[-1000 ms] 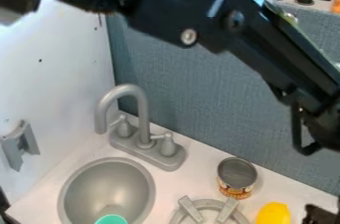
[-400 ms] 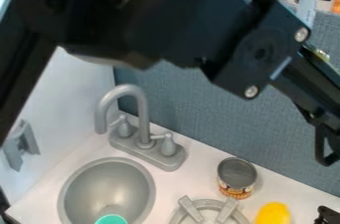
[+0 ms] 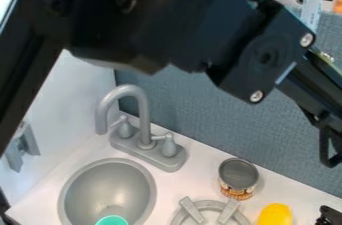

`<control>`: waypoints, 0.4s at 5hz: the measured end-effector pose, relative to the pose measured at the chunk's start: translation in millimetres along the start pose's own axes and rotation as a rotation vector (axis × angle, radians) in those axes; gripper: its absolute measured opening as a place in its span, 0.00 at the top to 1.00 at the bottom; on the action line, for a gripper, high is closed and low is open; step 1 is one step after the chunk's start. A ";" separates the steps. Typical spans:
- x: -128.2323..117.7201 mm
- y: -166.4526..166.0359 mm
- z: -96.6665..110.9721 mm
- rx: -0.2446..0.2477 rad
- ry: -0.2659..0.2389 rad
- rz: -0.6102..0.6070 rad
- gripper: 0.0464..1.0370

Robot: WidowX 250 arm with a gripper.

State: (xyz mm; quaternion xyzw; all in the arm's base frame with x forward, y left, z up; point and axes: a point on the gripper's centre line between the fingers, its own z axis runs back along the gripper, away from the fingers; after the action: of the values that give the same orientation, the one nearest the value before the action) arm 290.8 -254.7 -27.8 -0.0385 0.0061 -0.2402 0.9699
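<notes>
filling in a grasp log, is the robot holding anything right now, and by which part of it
It cannot be told whether anything is held; the can stands ungripped

No words, brands or numbers can be read. A label [image 3: 236, 192] in warm colours wraps the lower part of the can [image 3: 238, 173], with printing on it that is too small to make out. The curled white strip [image 3: 311, 6] near the upper right corner bears small dark marks, also illegible.
</notes>
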 end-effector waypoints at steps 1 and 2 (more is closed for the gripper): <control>-2.7 4.2 -3.2 0.025 0.016 0.012 0.54; -3.0 5.2 -3.4 0.031 0.020 0.009 0.42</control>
State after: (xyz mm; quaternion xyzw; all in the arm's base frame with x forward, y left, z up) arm 290.4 -248.9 -31.6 -0.0208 0.0121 -0.2363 0.9714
